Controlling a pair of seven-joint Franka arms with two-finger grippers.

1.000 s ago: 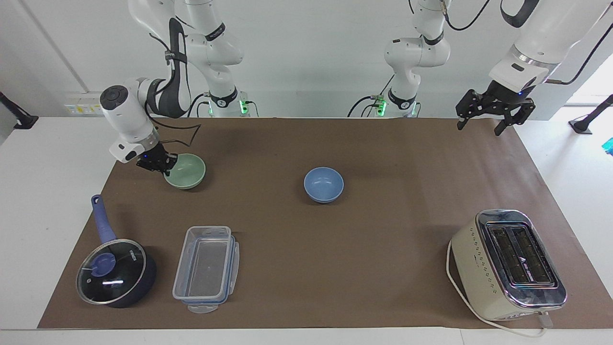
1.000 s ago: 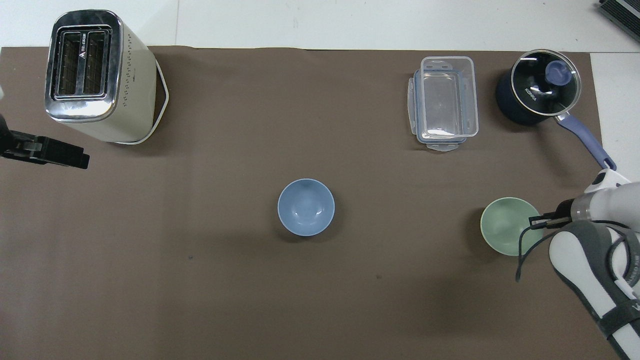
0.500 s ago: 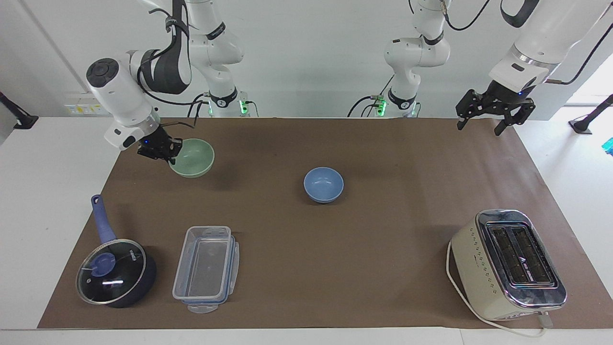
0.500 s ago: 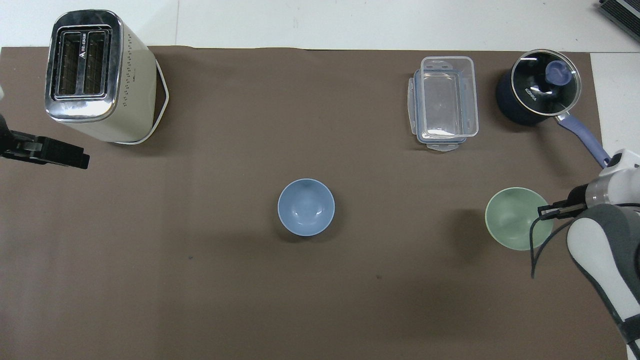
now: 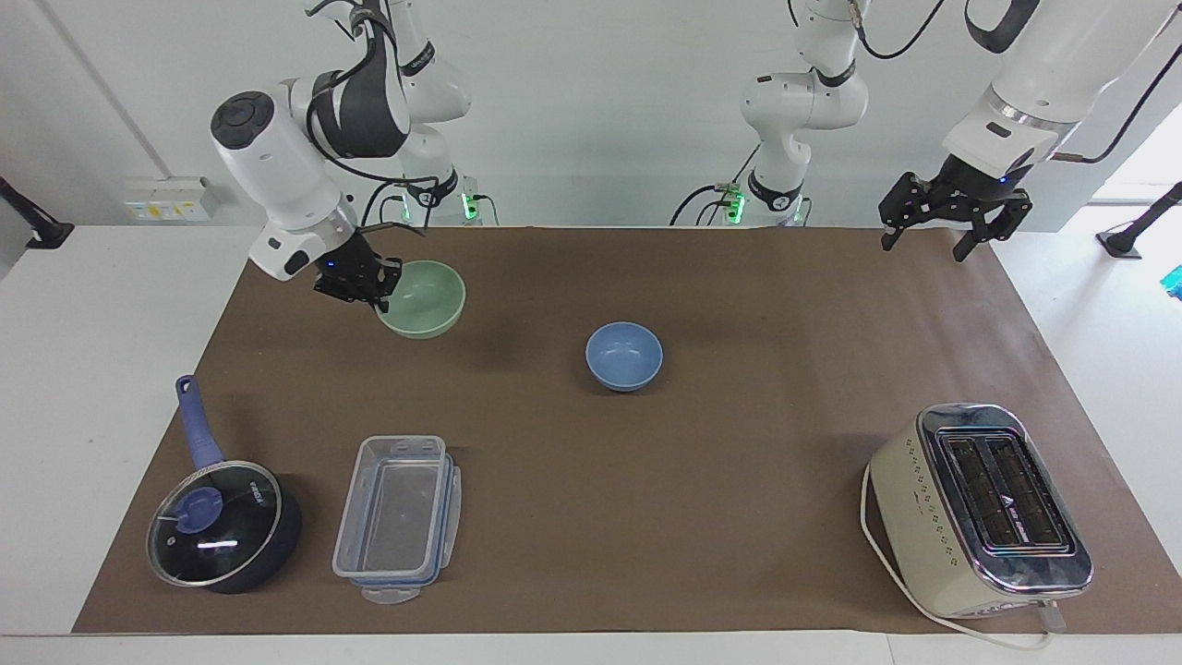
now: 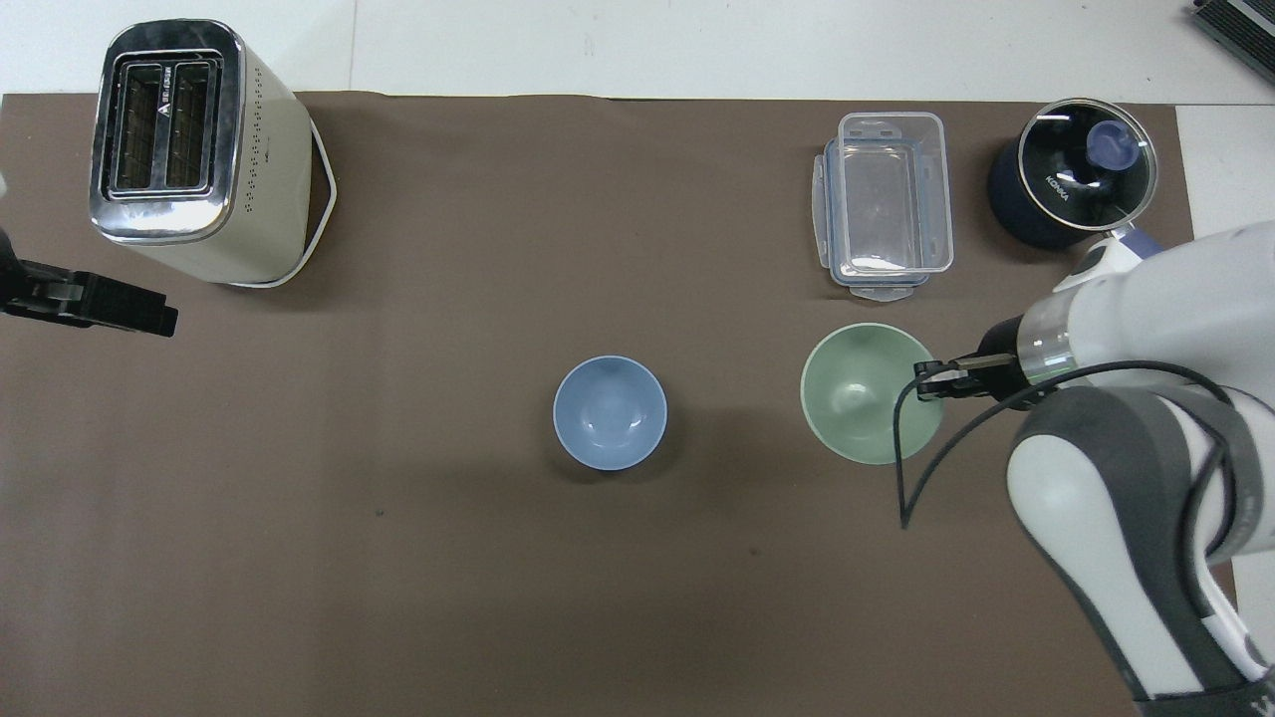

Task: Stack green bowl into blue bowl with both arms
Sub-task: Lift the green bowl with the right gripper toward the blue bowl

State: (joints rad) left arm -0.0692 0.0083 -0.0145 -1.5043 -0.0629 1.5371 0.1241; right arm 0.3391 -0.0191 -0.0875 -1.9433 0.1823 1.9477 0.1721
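The green bowl (image 5: 425, 298) hung off the mat (image 5: 739, 277), its rim pinched in my right gripper (image 5: 380, 300), toward the right arm's end of the table from the blue bowl (image 5: 624, 355) resting mid-mat. My left gripper (image 5: 928, 242) waited raised, fingers spread and empty.

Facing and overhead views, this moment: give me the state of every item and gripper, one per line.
green bowl: upright, lifted off the mat, held by its rim.
right gripper: shut on the green bowl's rim.
blue bowl: upright, empty, on the mat.
left gripper: open, empty, waiting over the mat's corner.
saucepan: lid on.
clear container: lid on, empty.
toaster: upright, slots empty.
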